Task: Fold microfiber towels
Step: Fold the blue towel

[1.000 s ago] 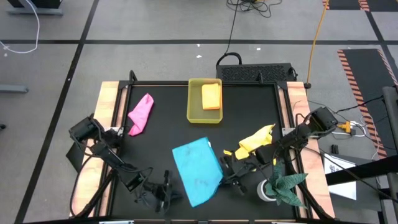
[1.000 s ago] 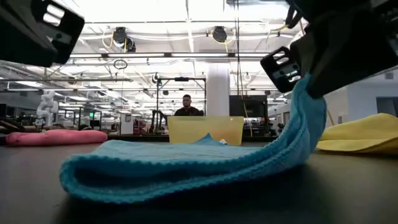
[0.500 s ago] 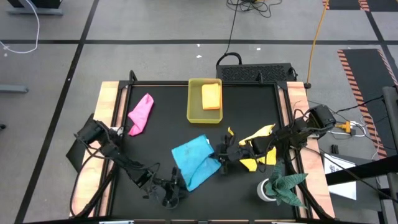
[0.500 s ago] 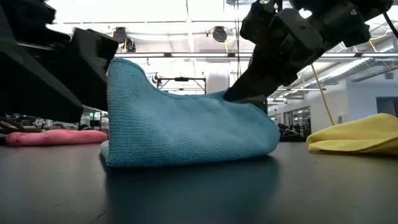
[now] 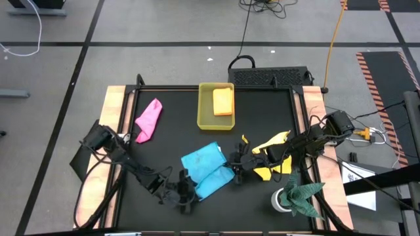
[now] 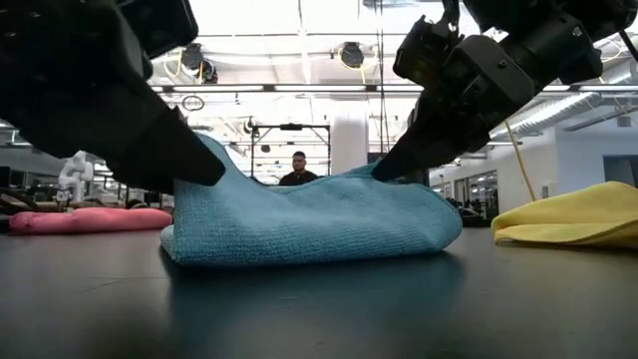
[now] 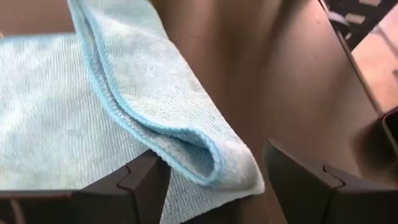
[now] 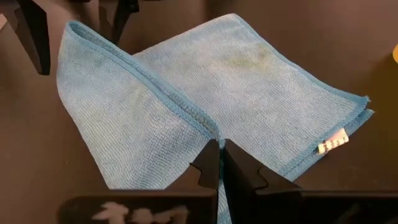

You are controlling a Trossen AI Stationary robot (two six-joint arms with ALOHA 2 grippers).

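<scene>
Blue towel (image 5: 207, 172) folded, right-side gripped

4 towels (image 5: 207, 170), 1 yellow tray (image 5: 205, 119), 2 grippers (image 5: 185, 191), 1 green cloth (image 5: 303, 195)

No text, label or number can be read anywhere.

Black table (image 5: 170, 134); pink (image 5: 149, 118), blue (image 5: 206, 170), yellow towels (image 5: 270, 149); tray (image 5: 205, 113).
</scene>
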